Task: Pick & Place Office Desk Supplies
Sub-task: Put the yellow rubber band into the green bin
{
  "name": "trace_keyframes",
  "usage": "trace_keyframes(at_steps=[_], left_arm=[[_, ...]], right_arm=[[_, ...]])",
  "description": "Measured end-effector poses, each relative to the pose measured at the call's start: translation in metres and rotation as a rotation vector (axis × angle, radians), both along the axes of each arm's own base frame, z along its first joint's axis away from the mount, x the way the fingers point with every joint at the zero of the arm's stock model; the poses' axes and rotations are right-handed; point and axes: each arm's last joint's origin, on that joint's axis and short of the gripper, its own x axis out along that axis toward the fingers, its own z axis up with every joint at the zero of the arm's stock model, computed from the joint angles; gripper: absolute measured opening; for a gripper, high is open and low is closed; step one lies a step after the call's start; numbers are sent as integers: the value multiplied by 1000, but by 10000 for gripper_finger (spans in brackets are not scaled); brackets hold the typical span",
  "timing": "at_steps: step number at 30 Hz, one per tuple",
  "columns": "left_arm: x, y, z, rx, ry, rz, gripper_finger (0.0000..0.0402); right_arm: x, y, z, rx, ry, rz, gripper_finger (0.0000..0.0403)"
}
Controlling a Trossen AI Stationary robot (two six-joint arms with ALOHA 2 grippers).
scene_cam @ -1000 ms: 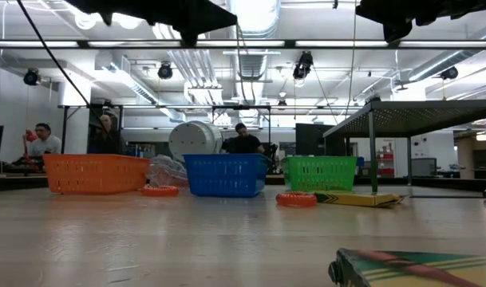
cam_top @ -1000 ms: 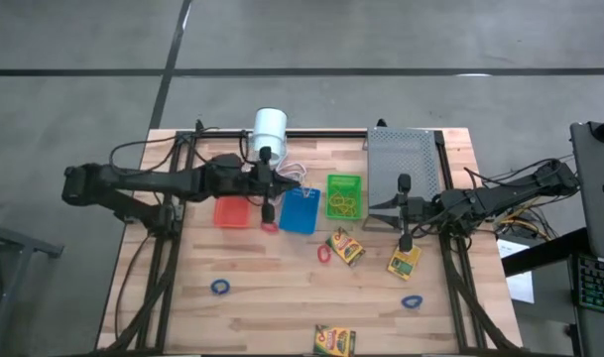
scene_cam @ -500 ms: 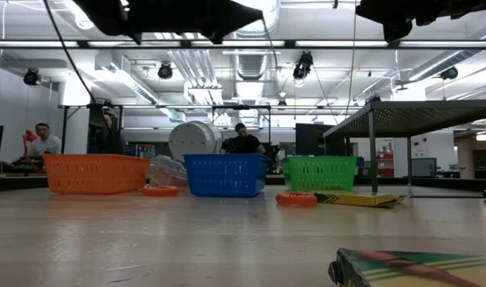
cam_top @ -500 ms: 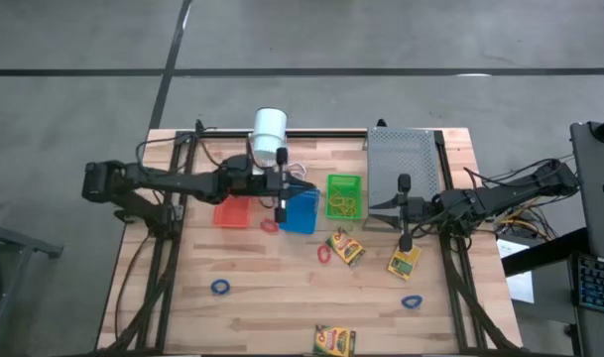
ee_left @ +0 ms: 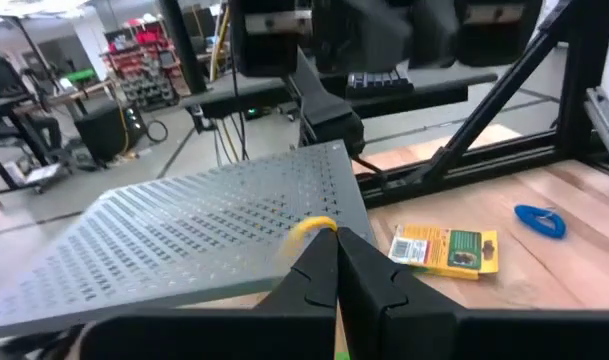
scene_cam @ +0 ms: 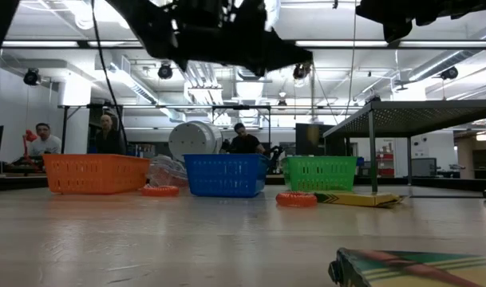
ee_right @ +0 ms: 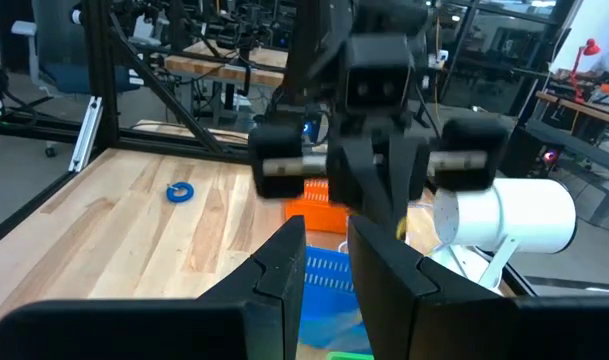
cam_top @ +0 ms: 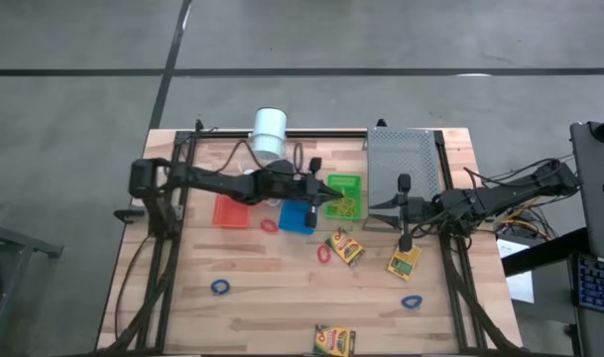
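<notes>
Three small baskets stand in a row on the table: red-orange (cam_top: pixel 232 211), blue (cam_top: pixel 299 213) and green (cam_top: pixel 344 195). The green one holds several yellowish rubber bands. My left gripper (cam_top: pixel 324 186) hangs at the green basket's left rim, shut on a yellow-tan rubber band (ee_left: pixel 314 228). My right gripper (cam_top: pixel 373 210) waits beside the grey tray (cam_top: pixel 401 164), slightly open with nothing between its fingers. Crayon boxes (cam_top: pixel 345 246) (cam_top: pixel 404 262) (cam_top: pixel 334 340), red bands (cam_top: pixel 270 225) (cam_top: pixel 323 254) and blue bands (cam_top: pixel 219 287) (cam_top: pixel 411 300) lie flat on the wood. My left gripper pinches the rubber band between its two fingers, at their free ends. A short arc of the band (ee_left: pixel 320 225) curls out past the tips. The fingers lie nearly level, pointing toward the table's right. The band is lifted clear of the table and the baskets.
A white cylinder (cam_top: pixel 270 132) with coiled cord lies at the far edge behind the baskets. The perforated grey tray stands on legs at the far right. People show in the room beyond the table in the low view. Bare wood lies at the near left.
My left gripper, still shut, has travelled toward the table's right edge, from over the blue basket's far edge to the green basket's left rim, sinking a little. The baskets and loose supplies have kept their places.
</notes>
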Motion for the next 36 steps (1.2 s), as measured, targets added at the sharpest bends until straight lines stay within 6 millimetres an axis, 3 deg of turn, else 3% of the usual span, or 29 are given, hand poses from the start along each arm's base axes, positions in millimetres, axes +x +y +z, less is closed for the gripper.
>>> trace_keyframes(at_steps=[8, 25, 36], left_arm=[[20, 8, -14, -12, 67, 13, 3], [14, 19, -29, -54, 192, 46, 3], [6, 23, -46, -84, 372, 62, 3]], right_arm=[[0, 0, 0, 0, 1, 0, 75], [0, 0, 0, 0, 0, 0, 75], [0, 0, 0, 0, 0, 0, 75]])
